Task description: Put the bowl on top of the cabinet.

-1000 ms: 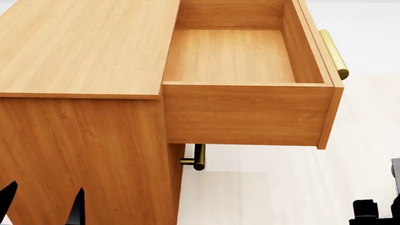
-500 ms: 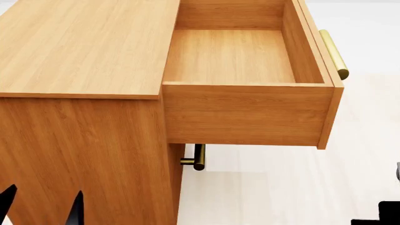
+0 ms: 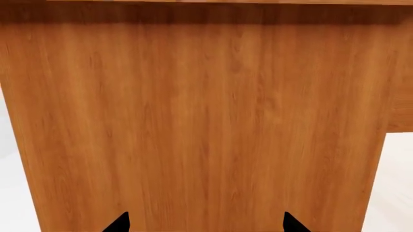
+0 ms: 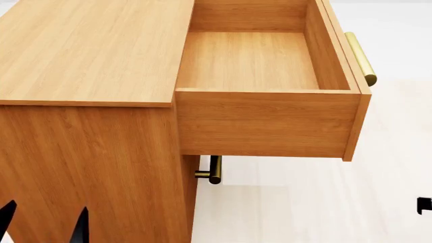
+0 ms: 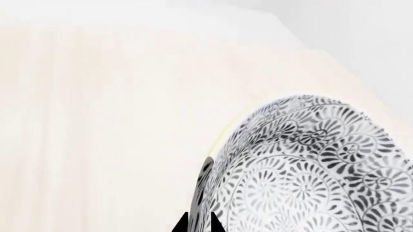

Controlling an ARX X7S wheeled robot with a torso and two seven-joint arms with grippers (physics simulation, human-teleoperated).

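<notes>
The bowl (image 5: 310, 169), white with a dense dark grey floral pattern, takes up the lower right of the right wrist view, and my right gripper (image 5: 198, 224) is shut on its rim, one black fingertip on each side of the wall. In the head view the bowl is hidden; only a small black part of the right arm (image 4: 424, 205) shows at the right edge. The orange-brown cabinet (image 4: 88, 50) has a bare flat top. My left gripper (image 4: 47, 212) stands open in front of the cabinet's side panel (image 3: 206, 121), holding nothing.
The cabinet's top drawer (image 4: 250, 61) is pulled out to the right and holds nothing; its brass handle (image 4: 359, 58) sticks out on the far side. A lower brass handle (image 4: 212, 169) shows under it. Pale floor (image 4: 304, 202) lies to the right.
The black part of the right arm at the head view's lower right has shifted toward the right edge and less of it shows. The left gripper and cabinet have not moved.
</notes>
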